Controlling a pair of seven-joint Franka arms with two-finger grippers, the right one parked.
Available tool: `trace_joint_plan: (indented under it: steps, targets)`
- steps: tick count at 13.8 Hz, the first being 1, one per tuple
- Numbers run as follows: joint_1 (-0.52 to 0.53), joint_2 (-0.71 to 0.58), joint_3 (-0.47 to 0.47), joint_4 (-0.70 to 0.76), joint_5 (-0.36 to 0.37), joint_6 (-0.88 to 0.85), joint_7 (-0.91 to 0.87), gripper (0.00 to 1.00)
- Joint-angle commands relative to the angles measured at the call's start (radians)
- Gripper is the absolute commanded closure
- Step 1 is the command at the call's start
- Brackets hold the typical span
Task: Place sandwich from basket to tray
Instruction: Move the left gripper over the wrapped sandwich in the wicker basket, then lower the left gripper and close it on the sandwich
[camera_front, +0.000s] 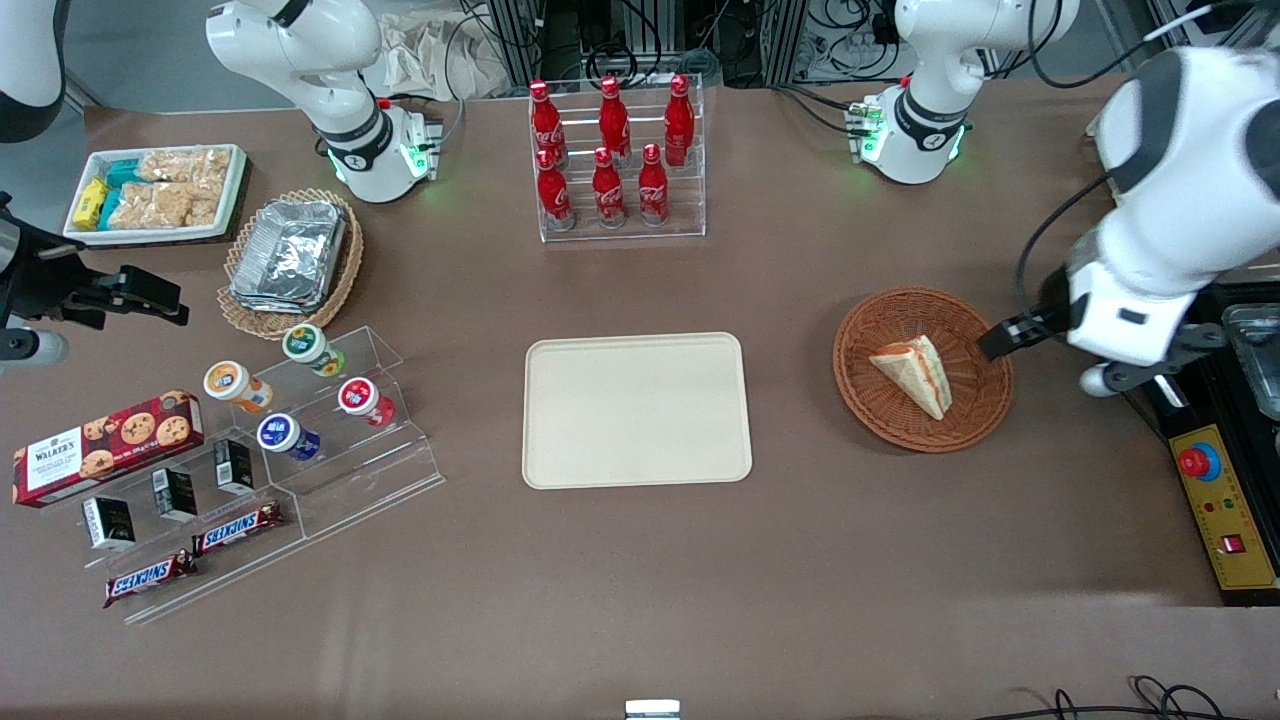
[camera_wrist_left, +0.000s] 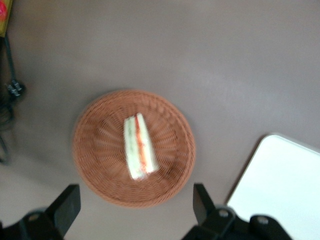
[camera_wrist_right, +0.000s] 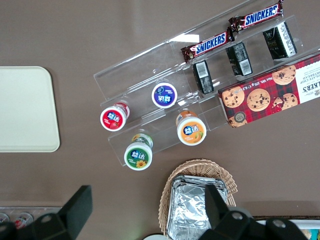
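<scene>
The sandwich (camera_front: 915, 372), a pale wedge with orange and green filling along its edge, lies in the round reddish-brown basket (camera_front: 880, 410). The large beige tray (camera_front: 636, 410) sits flat at the table's middle, with nothing on it. My gripper (camera_front: 1010, 337) hangs above the basket's rim on the side toward the working arm's end of the table. In the left wrist view the gripper (camera_wrist_left: 134, 192) is open, its black fingers (camera_wrist_left: 67, 200) spread wide with nothing between them. The sandwich (camera_wrist_left: 138, 146) shows whole in the basket (camera_wrist_left: 100, 160), well below the fingers, with a corner of the tray (camera_wrist_left: 280, 190) beside it.
A yellow control box (camera_front: 1225, 510) with a red button lies at the working arm's end, close to the basket. A rack of cola bottles (camera_front: 615, 160) stands farther from the front camera than the tray. A snack shelf (camera_front: 280, 440) and a foil basket (camera_front: 290, 255) lie toward the parked arm's end.
</scene>
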Motion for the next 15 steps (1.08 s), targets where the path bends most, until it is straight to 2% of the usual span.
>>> trace_joint_plan:
  steps: [1, 4, 7, 15]
  targets:
    - [0.0, -0.15, -0.006, -0.348, 0.001, 0.273, -0.163, 0.0]
    - [-0.001, -0.109, -0.03, -0.431, 0.021, 0.372, -0.251, 0.0]
    - [-0.001, -0.087, -0.03, -0.563, 0.029, 0.581, -0.283, 0.0]
    - [-0.001, 0.049, -0.03, -0.665, 0.072, 0.86, -0.286, 0.0]
